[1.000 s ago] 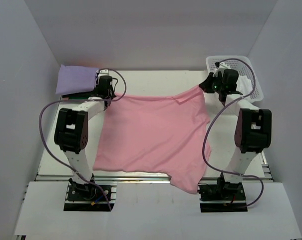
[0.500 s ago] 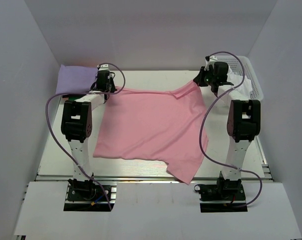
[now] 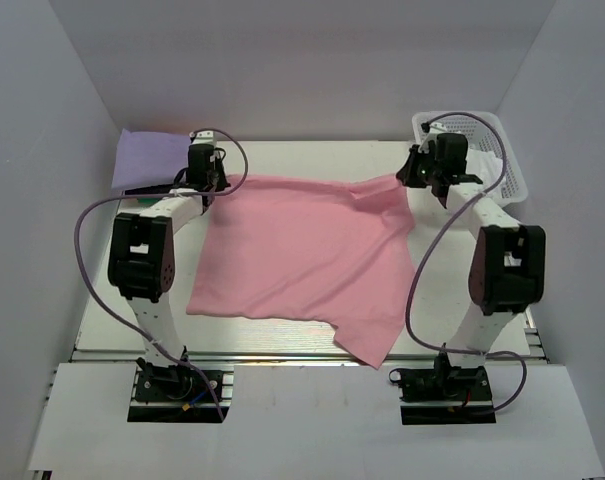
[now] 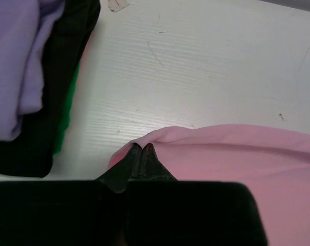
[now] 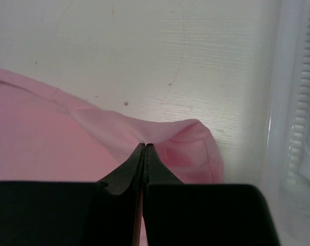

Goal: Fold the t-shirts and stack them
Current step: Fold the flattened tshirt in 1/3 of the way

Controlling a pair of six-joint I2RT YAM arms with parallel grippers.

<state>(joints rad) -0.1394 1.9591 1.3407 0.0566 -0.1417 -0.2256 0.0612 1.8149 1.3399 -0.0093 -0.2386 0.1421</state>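
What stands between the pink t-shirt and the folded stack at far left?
Nothing visible: bare table lies between the pink t-shirt and the stack. The left gripper and right gripper pinch the shirt's far edge.

White desk (image 3: 312,155), big pink t-shirt (image 3: 302,250) spread over the middle, one near corner hanging past the front edge, folded pile in the far left corner, lavender t-shirt (image 3: 147,155) on top, black t-shirt (image 4: 57,77) and green t-shirt (image 4: 66,118) under it, white basket (image 3: 479,127) in the far right corner

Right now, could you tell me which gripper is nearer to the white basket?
The right. The right gripper pinches the pink t-shirt just beside the basket; the left gripper holds its other corner, over by the folded stack.
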